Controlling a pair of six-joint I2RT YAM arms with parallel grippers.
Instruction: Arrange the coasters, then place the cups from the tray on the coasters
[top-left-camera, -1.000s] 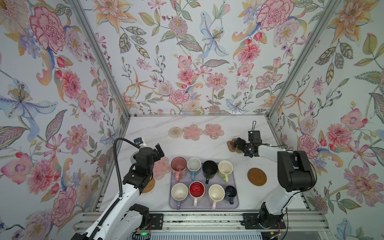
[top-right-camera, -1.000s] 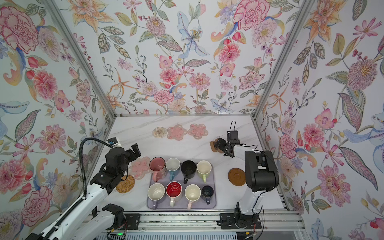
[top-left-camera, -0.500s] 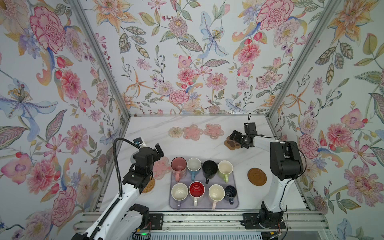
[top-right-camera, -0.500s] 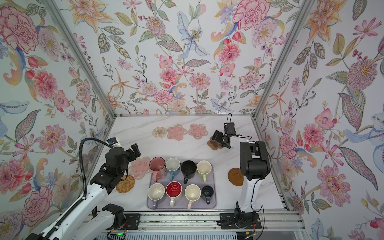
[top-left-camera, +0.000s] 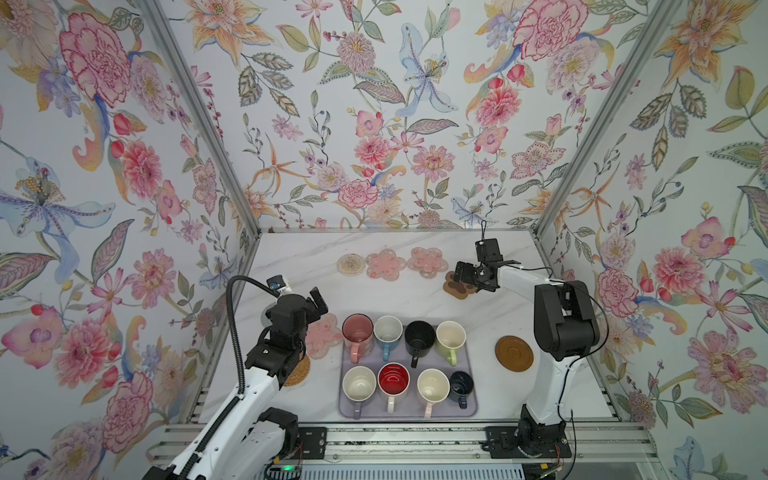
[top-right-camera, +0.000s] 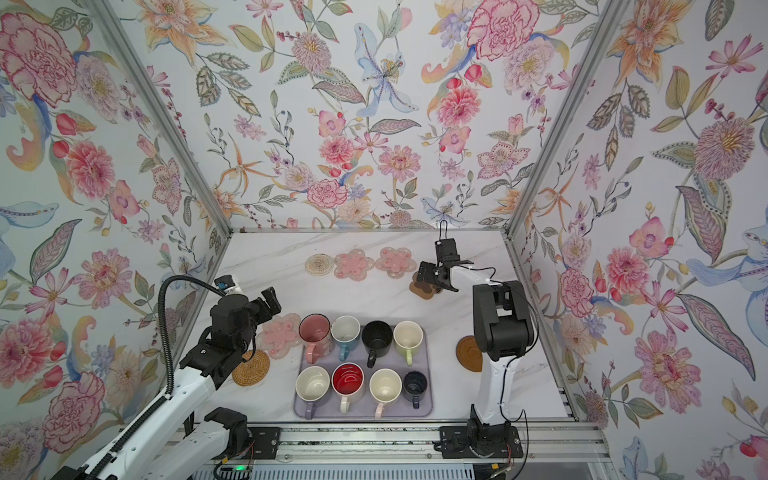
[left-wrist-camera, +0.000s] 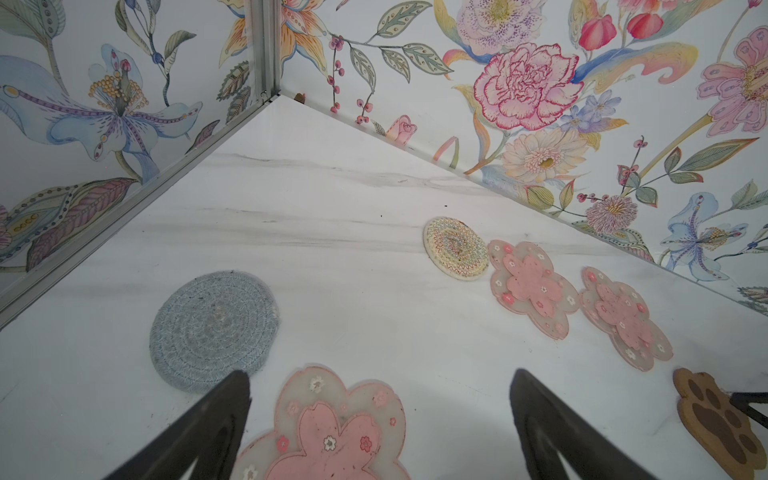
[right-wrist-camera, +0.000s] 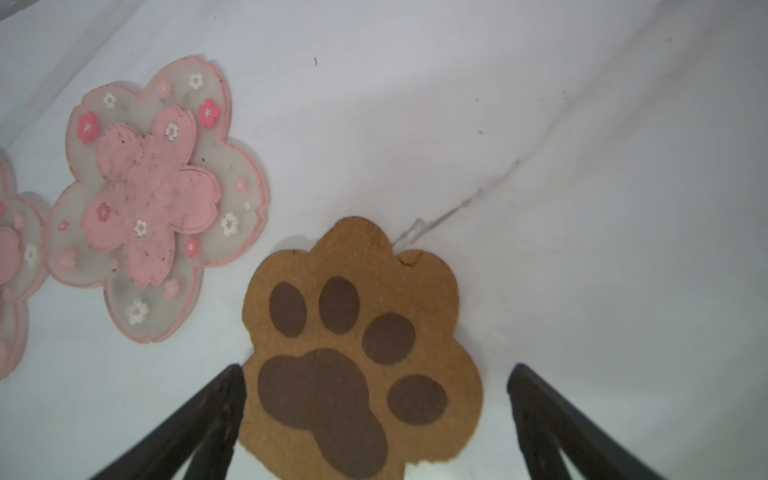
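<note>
The lavender tray (top-left-camera: 471, 409) at the front middle holds several cups, among them pink (top-left-camera: 357, 329), black (top-left-camera: 419, 336) and red-lined white (top-left-camera: 393, 380). A beaded round coaster (top-left-camera: 351, 264) and two pink flower coasters (top-left-camera: 385, 264) lie in a row at the back. My right gripper (right-wrist-camera: 376, 368) stands open over the brown paw coaster (right-wrist-camera: 361, 332), which lies flat on the table just right of that row. My left gripper (left-wrist-camera: 380, 374) is open above another pink flower coaster (left-wrist-camera: 332, 432) left of the tray, beside the grey knitted coaster (left-wrist-camera: 214, 328).
A brown wooden disc coaster (top-left-camera: 514, 353) lies right of the tray, beside the right arm's base. A rattan coaster (top-right-camera: 251, 368) sits front left, partly under the left arm. Flowered walls close in the left, back and right of the marble table (top-left-camera: 316, 253).
The right arm has swung its wrist toward the back, and its open gripper has crept left over the paw coaster. The left arm has not moved.
</note>
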